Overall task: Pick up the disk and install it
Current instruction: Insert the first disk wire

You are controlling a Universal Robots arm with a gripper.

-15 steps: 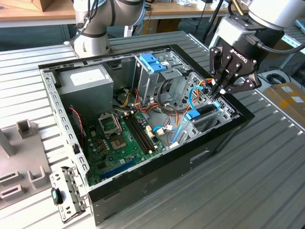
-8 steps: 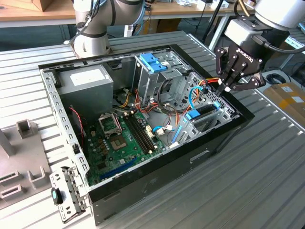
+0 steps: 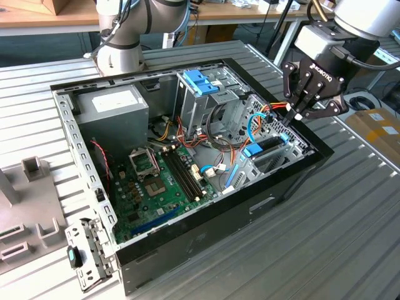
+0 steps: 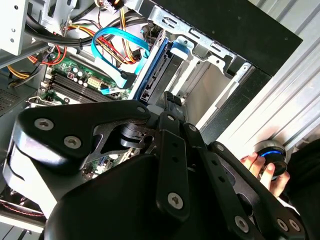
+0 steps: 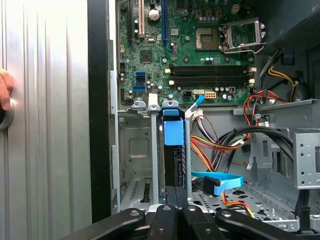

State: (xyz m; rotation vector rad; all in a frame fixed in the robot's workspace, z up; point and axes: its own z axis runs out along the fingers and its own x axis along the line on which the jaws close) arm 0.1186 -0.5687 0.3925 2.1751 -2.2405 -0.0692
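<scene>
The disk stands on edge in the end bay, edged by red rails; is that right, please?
Not quite: the rails are blue, not red, as the second wrist view shows. The disk does stand on edge in the end bay.

In the exterior view, the disk (image 3: 253,150) was largely concealed inside its bay at the 3 o'clock side of the case (image 3: 187,244), and its label was hidden. The arm (image 3: 365,19), at 2 o'clock from the case, was cut off by the picture's edge. In the second wrist view, much of the motherboard (image 4: 75,80) was covered by the gripper (image 4: 171,100). A person's hand (image 4: 260,167) was cut off by the edge there, and the round knob (image 4: 272,152) under it was partly covered. Whether the fingers (image 5: 171,210) touched the disk could not be told.
</scene>
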